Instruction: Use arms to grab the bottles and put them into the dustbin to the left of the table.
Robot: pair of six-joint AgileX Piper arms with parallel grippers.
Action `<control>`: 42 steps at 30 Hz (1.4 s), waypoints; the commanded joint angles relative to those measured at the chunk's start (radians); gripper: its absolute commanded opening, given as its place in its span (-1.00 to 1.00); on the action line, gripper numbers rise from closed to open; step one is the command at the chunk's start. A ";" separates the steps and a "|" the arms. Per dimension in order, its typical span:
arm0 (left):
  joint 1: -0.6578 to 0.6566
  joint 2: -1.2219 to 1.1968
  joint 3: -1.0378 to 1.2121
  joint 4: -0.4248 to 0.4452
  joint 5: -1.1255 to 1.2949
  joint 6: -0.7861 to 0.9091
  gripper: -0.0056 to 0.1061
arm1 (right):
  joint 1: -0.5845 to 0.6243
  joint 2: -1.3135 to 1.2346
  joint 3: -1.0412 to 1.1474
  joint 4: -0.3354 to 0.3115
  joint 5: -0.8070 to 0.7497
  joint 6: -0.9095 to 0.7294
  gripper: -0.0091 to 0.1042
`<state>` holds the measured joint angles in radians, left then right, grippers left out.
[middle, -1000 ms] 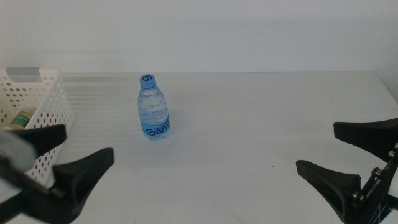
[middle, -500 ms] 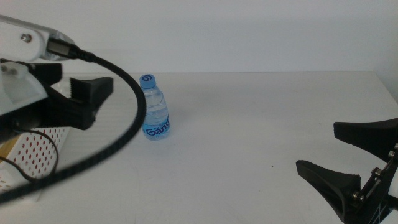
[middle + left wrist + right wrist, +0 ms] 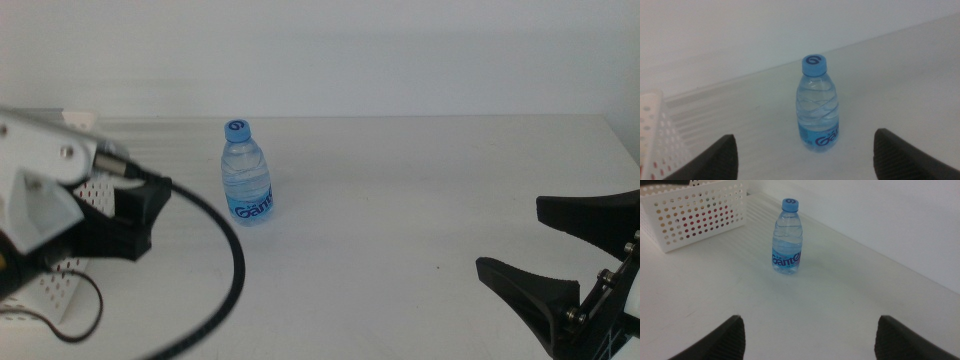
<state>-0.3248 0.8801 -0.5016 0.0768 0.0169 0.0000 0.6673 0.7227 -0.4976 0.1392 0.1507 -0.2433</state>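
Standing upright on the table (image 3: pixel 420 190), the bottle (image 3: pixel 246 172) is right of the bin (image 3: pixel 692 210). The left gripper (image 3: pixel 805 155) faces it, jaws apart. The right gripper (image 3: pixel 560 250) waits far right, jaws apart.

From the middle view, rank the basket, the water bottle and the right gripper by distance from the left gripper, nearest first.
1. Basket: right beside and partly behind the left gripper, at the table's left edge.
2. Water bottle: upright on the table, just past the gripper toward the middle.
3. Right gripper: across the table at the right edge, jaws open.
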 commanded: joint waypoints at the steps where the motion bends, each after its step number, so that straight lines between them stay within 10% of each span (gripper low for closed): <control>1: -0.001 -0.014 0.028 0.003 -0.204 -0.040 0.66 | -0.001 -0.003 -0.029 -0.008 -0.078 -0.015 0.35; 34: 0.014 0.549 0.041 0.112 -0.790 -0.177 0.67 | -0.001 -0.003 -0.029 -0.008 -0.078 -0.015 0.35; 42: 0.105 0.726 -0.141 0.326 -0.826 -0.323 0.67 | -0.001 -0.003 -0.029 -0.008 -0.078 -0.015 0.35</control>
<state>-0.2338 1.6170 -0.5886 0.3609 -0.7208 -0.2664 0.6673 0.7227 -0.4976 0.1392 0.1507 -0.2433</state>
